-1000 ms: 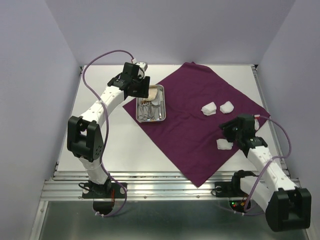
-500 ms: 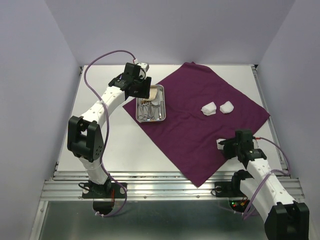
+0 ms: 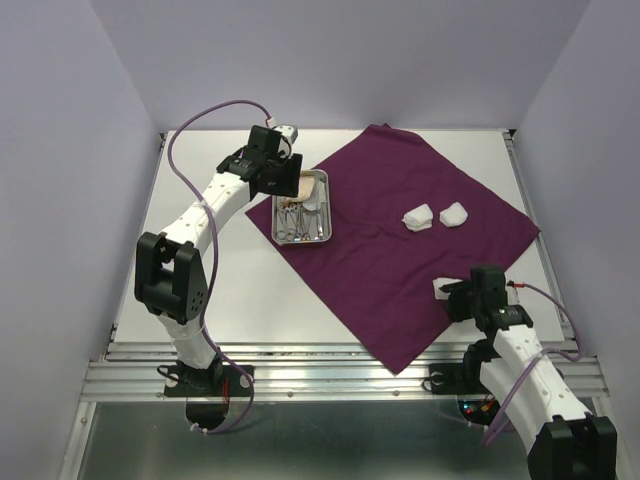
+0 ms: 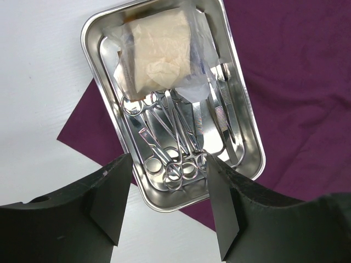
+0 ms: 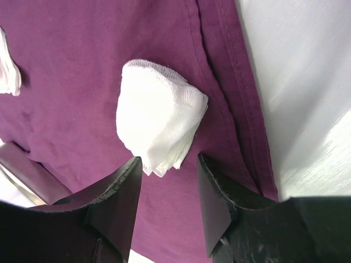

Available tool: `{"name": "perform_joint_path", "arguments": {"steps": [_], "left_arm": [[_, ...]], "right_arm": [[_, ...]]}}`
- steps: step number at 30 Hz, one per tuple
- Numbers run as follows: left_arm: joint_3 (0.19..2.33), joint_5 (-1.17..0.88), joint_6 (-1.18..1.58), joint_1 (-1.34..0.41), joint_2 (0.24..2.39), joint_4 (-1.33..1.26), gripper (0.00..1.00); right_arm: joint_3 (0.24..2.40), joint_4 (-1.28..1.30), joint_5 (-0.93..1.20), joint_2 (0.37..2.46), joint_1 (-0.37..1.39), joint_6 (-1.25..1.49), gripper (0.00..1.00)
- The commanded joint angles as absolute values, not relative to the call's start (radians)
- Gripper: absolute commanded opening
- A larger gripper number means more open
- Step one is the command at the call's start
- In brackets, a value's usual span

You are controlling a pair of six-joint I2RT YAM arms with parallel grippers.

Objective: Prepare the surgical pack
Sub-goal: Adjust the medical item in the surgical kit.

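The plum-purple cloth (image 3: pixel 390 250) lies spread as a diamond on the white table. On its left corner stands the steel tray (image 3: pixel 329 208), which holds scissors (image 4: pixel 164 137), forceps (image 4: pixel 222 109) and a clear packet (image 4: pixel 164 55). My left gripper (image 3: pixel 278 178) hangs open above the tray's (image 4: pixel 166 206) end by the scissor rings, holding nothing (image 4: pixel 169 170). Two white gauze pads (image 3: pixel 419 217) (image 3: pixel 454 214) lie on the cloth's right half. A third gauze pad (image 5: pixel 159 120) lies near the cloth's right hem. My right gripper (image 5: pixel 168 164) is open, and the pad's lower tip reaches between its fingers (image 3: pixel 452 295).
Bare white table (image 3: pixel 210 290) lies to the left of the cloth and along its right hem (image 5: pixel 307 82). Grey walls close in the sides and the back. A metal rail (image 3: pixel 300 370) runs along the near edge by the arm bases.
My right arm has drawn back toward the near edge and come down over the third gauze pad, now partly covering it from above. The left arm has stayed put.
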State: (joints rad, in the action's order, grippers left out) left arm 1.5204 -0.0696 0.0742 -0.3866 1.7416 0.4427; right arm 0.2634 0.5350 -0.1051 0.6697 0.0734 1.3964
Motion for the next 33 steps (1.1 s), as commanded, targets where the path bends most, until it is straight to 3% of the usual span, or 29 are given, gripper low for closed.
{"name": "perform_joint_path", "arguments": {"steps": [1,17,22,29,33], "left_arm": [[1.560,-0.055,0.055,-0.393,1.718,0.443,0.67],[1.552,-0.061,0.055,-0.393,1.720,0.439,0.67],[1.562,-0.066,0.057,-0.393,1.729,0.443,0.67],[1.568,-0.072,0.057,-0.393,1.732,0.445,0.67],[1.562,-0.072,0.057,-0.393,1.727,0.442,0.67]], "right_arm": [[0.249,0.541,-0.179,0.667,0.078,1.411,0.50],[0.196,0.526,-0.248,0.624,0.078,1.436,0.49],[0.164,0.473,-0.261,0.578,0.078,1.436,0.42],[0.130,0.381,-0.247,0.612,0.078,1.425,0.38],[0.136,0.348,-0.250,0.629,0.078,1.417,0.28]]}}
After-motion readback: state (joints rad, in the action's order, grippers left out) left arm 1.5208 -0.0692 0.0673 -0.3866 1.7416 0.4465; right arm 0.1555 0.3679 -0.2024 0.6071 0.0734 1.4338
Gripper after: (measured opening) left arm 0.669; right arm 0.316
